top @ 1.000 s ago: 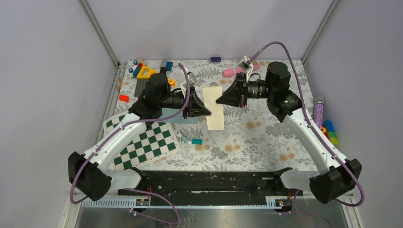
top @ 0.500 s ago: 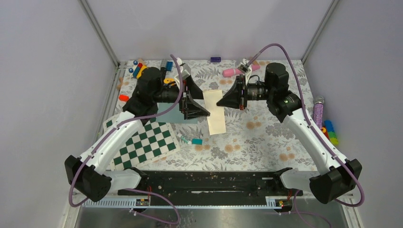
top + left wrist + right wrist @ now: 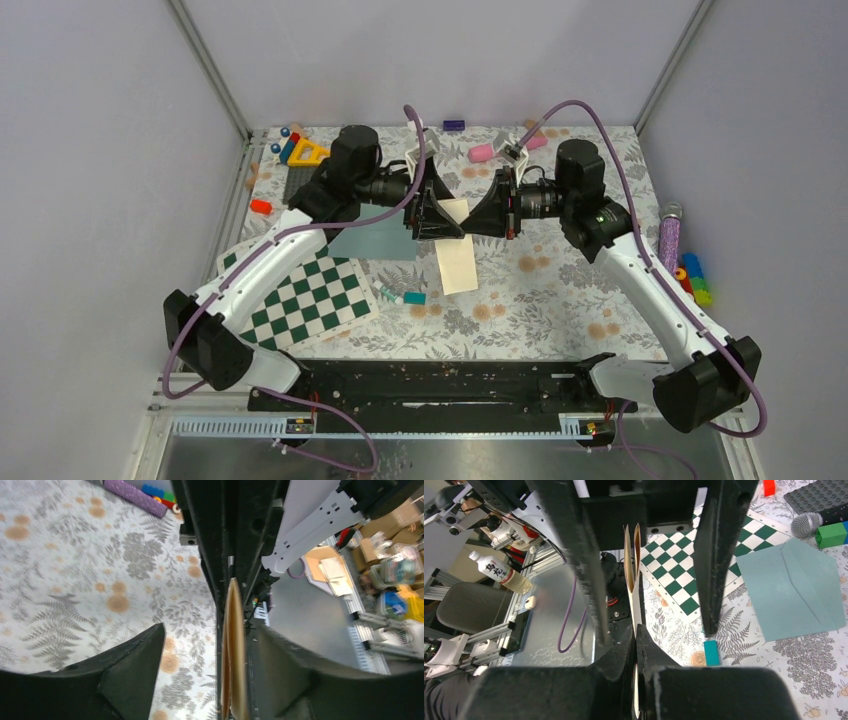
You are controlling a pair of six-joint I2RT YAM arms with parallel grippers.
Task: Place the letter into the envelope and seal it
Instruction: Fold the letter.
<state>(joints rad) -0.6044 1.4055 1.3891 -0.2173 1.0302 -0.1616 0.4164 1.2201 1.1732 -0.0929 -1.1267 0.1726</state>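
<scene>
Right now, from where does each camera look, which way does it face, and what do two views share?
Top external: above and behind the robot, looking down at the table; left arm and right arm show.
Left wrist: on the left arm, facing rightward across the table; the open left fingers flank the letter.
Right wrist: on the right arm, facing leftward toward the envelope; the right fingers pinch the letter.
Shared: both wrist views see the letter edge-on.

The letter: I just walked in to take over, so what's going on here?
The right pincer is shut on the folded letter, holding it up edge-on. The left pincer stands open, a finger on each side of it. The envelope lies flat on the table, flap open, letter not yet inside.
</scene>
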